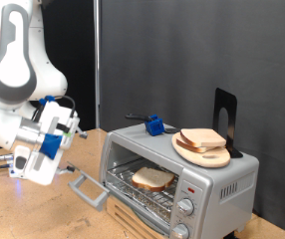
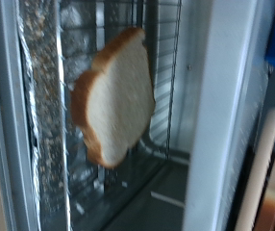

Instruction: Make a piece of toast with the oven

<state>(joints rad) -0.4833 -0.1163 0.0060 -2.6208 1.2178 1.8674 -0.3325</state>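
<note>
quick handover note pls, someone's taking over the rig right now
Gripper: off the oven's open front, at the exterior view's left, holding nothing.
Piece of toast: lying on the wire rack inside the oven, still pale.
Oven door: half open.
More bread sits on the wooden plate on top of the oven.
Done: bread loaded. Left: door not closed, bread not browned.

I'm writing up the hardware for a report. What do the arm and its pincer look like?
The arm is glossy white with rounded, bulbous segments and a dark joint band. Its pincer has a white boxy body with bright blue parts. Dark cables trail below it at the exterior view's left.
</note>
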